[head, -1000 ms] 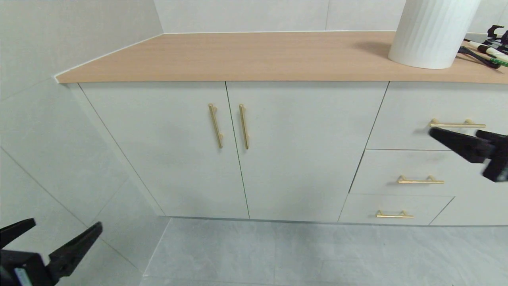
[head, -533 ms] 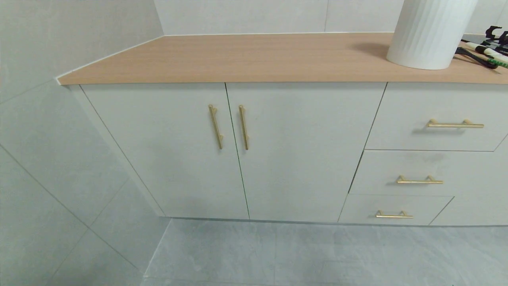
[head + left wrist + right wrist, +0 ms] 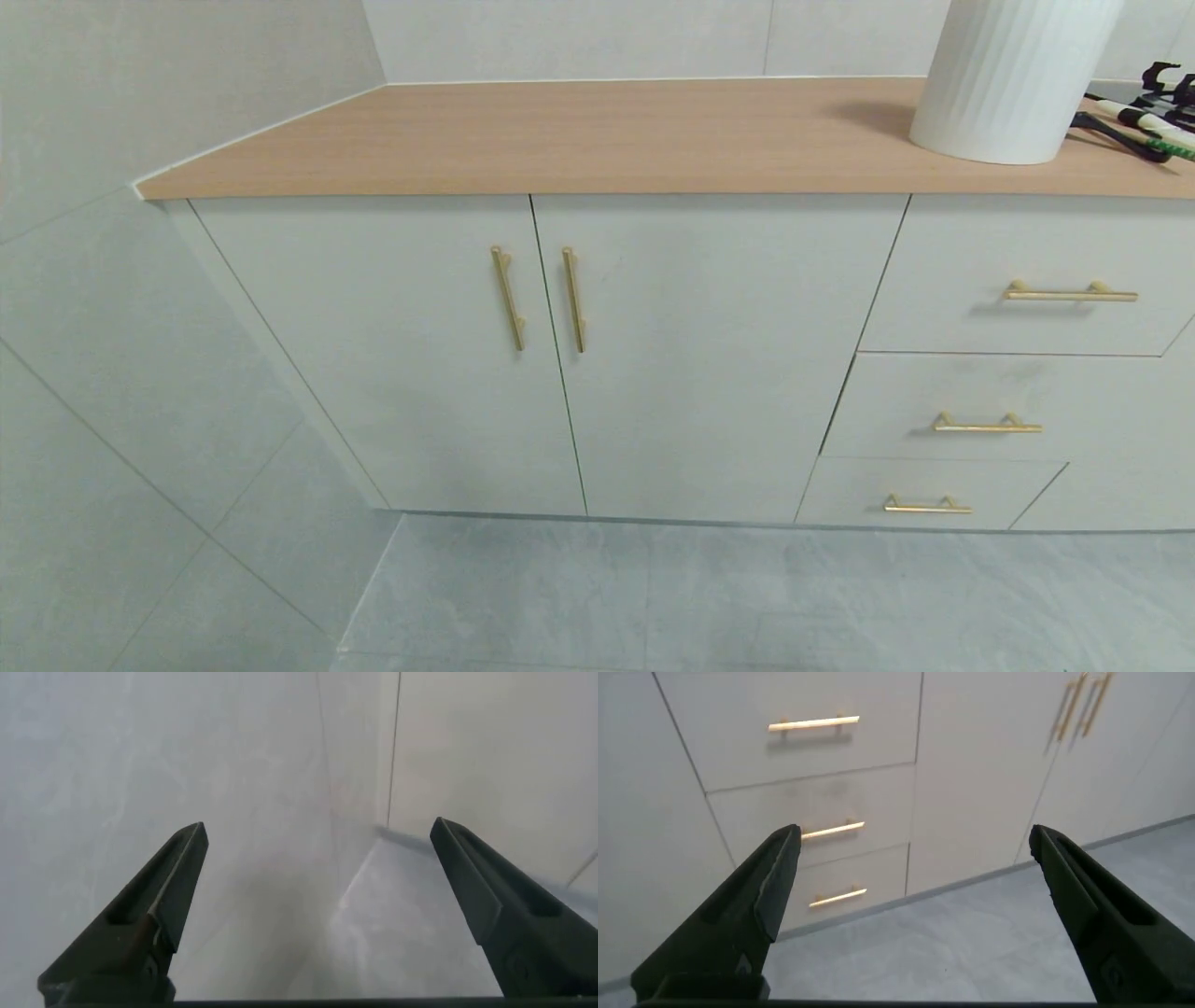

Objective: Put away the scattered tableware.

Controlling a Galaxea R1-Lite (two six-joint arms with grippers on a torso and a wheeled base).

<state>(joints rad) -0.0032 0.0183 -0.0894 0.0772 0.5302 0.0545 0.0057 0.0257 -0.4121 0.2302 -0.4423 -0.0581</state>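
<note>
Pale grey tiled wall (image 3: 140, 280) and matte grey floor (image 3: 747, 597) enclose a low cabinet (image 3: 719, 420) with flat, off-white fronts. Its top is a bench (image 3: 560, 131) of light wood-grain laminate, smooth, with a straight near edge.

Two plain rectangular doors (image 3: 392, 392) fill the cabinet's left and middle, meeting at a thin vertical seam. Each carries a slim upright brass bar handle (image 3: 507, 297) just beside that seam. To the right stand three stacked drawers (image 3: 952, 322), each with a horizontal brass bar pull (image 3: 1071, 293). All fronts are closed.

A tall white vessel (image 3: 1013, 84) with fine vertical ribs — round and slightly tapered — stands on the far right of the bench. The tableware (image 3: 1134, 121) lies on the bench at the far right edge, just behind and beside the vessel, which hides part of it. Thin black handles and white-and-green pieces show; their kinds cannot be told.

The left gripper (image 3: 316, 831) hangs before wall tile and floor, its black, wedge-shaped jaws wide apart and holding nothing. The right gripper (image 3: 913, 833) faces the drawers above the floor — jaws likewise wide apart and bare.
</note>
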